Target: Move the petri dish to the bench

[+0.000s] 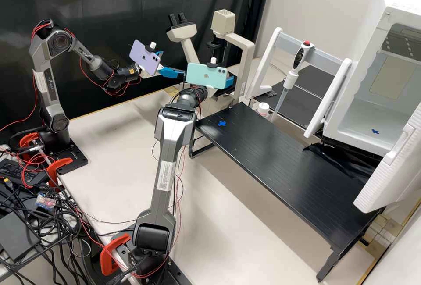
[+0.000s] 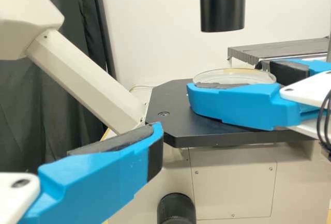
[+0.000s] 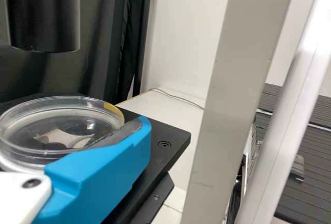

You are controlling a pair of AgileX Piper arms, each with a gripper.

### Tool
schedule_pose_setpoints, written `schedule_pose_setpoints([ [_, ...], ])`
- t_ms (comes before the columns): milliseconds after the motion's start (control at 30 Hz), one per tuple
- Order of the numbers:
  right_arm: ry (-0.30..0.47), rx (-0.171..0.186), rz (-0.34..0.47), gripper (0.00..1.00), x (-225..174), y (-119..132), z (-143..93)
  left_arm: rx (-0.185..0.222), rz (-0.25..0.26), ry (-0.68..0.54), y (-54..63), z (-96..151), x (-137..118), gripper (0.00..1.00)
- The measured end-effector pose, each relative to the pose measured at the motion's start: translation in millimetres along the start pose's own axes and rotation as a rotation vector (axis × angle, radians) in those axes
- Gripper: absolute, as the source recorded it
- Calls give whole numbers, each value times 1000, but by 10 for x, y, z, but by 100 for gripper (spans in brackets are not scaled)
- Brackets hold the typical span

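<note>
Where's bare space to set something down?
Black platform, between the blue cross and the white box's open door. Pale table, between that platform and the near arm's base. Crowded: microscope stage, with the right claw gripping the petri dish; cable tangle corner.

Illumination is bright and diffuse across the high view, with broad, soft-edged shadows on the smooth, white tabletop (image 1: 245, 250). A pale sheen lies along the black, grooved raised platform (image 1: 280, 162). In the right wrist view, narrow highlights trace the clear, round petri dish (image 3: 67, 113).
</note>
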Motion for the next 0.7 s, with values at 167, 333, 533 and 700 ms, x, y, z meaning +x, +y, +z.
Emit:
schedule_pose_setpoints([
  [167, -5, -8, 0, 0, 4, 4, 21, 0, 0, 0, 0, 0, 0, 100],
  [333, -10, -10, 4, 0, -11, 43, 48, 0, 0, 0, 0, 0, 0, 100],
  [533, -15, -6, 6, 0, -25, 64, 94, 0, 0, 0, 0, 0, 0, 100],
  [700, -4, 3, 12, 0, -56, 64, 107, 0, 0, 0, 0, 0, 0, 100],
])
